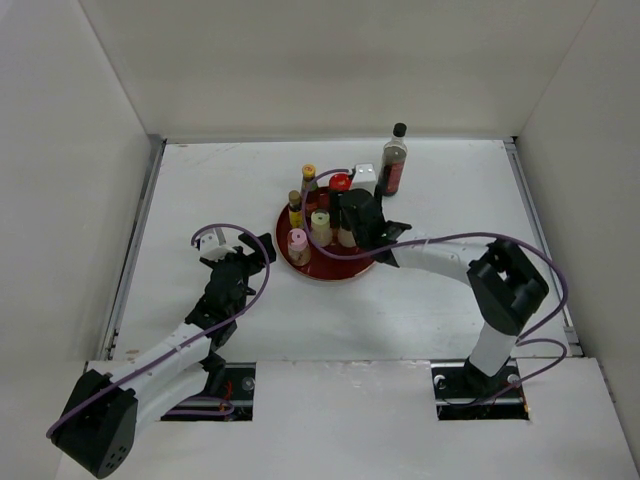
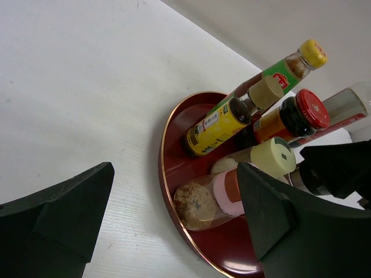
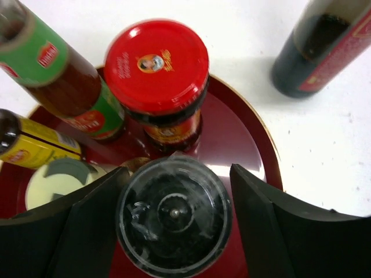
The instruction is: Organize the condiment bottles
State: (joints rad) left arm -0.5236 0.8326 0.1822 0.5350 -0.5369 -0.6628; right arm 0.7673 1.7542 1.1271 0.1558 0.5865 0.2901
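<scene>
Several condiment bottles stand on the round red tray (image 1: 327, 273). They include a pink-capped jar (image 2: 208, 200), a cream-capped jar (image 2: 272, 157), a small yellow bottle (image 2: 217, 128), a red-lidded jar (image 3: 156, 63) and a green-labelled brown bottle (image 3: 58, 75). A jar with a clear grey lid (image 3: 174, 231) stands on the tray between the fingers of my right gripper (image 3: 178, 191). The left finger is against the jar and a gap shows at the right finger. The tall dark black-capped bottle (image 1: 392, 160) stands on the table behind the tray. My left gripper (image 1: 250, 250) is open and holds nothing, just left of the tray.
A small white part of my right gripper shows beside the dark bottle. White walls close the table in at the back and on both sides. My right arm reaches over the tray's right half.
</scene>
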